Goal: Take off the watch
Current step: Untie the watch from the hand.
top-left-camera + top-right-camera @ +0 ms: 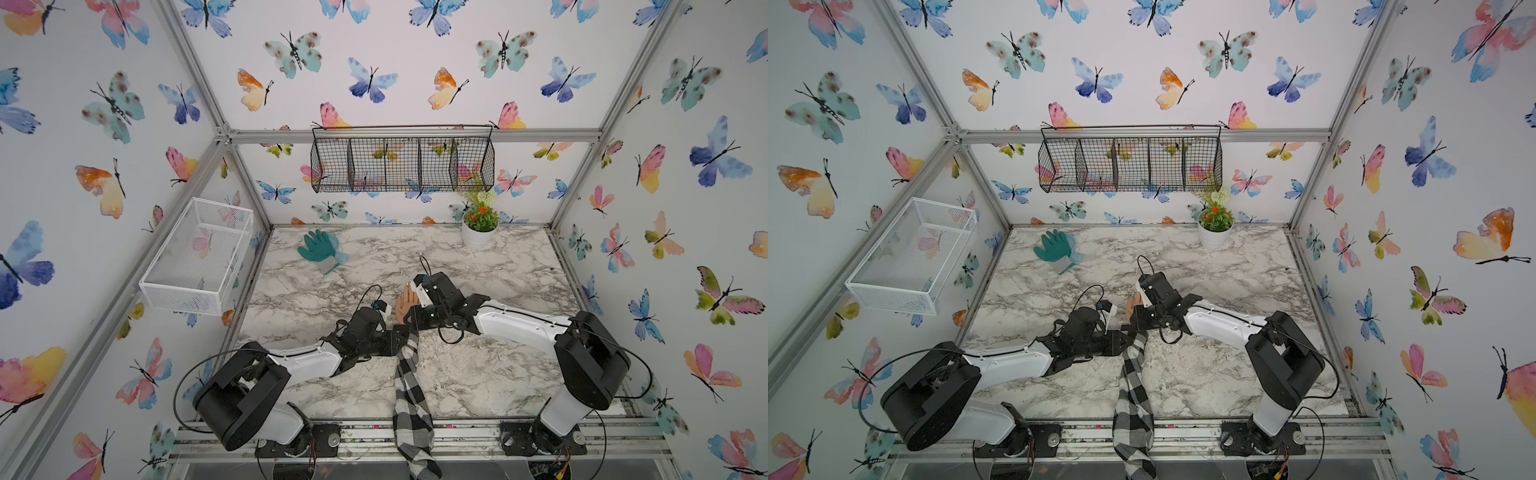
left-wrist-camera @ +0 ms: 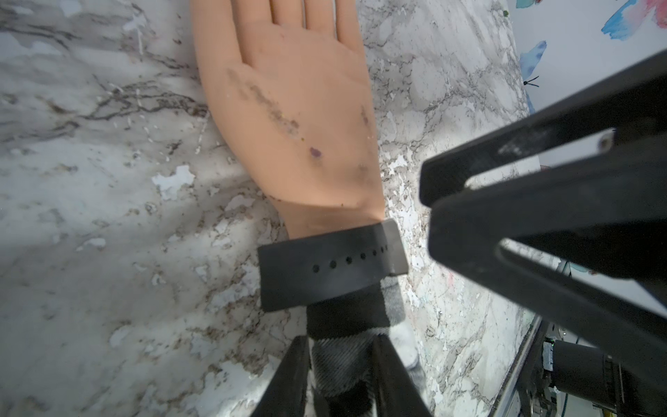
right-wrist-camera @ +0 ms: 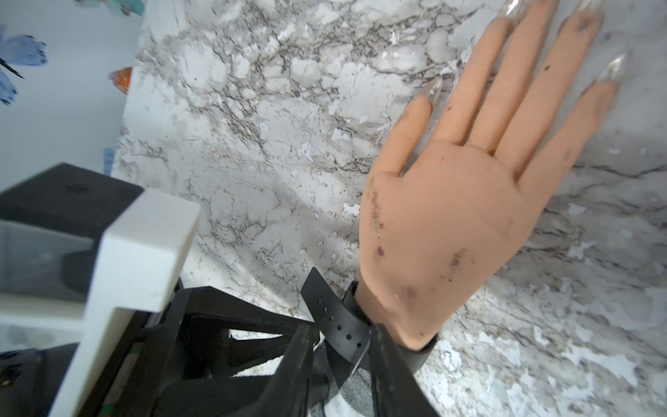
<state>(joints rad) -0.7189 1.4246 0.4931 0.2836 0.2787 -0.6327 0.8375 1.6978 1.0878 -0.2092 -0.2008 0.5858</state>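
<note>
I am looking at the marble table (image 1: 498, 374), where a checked sleeve (image 1: 409, 386) is trailing from the near edge to the middle. It is ending in a mannequin hand (image 3: 444, 234) lying flat, fingers pointing far. The watch (image 2: 325, 267) is sitting round the wrist, just beyond the cuff. My left gripper (image 2: 341, 346) is over the sleeve right behind the watch, jaws partly apart. My right gripper (image 3: 343, 335) is straddling the strap's loose end, jaws partly apart. I cannot tell whether it is gripping.
</note>
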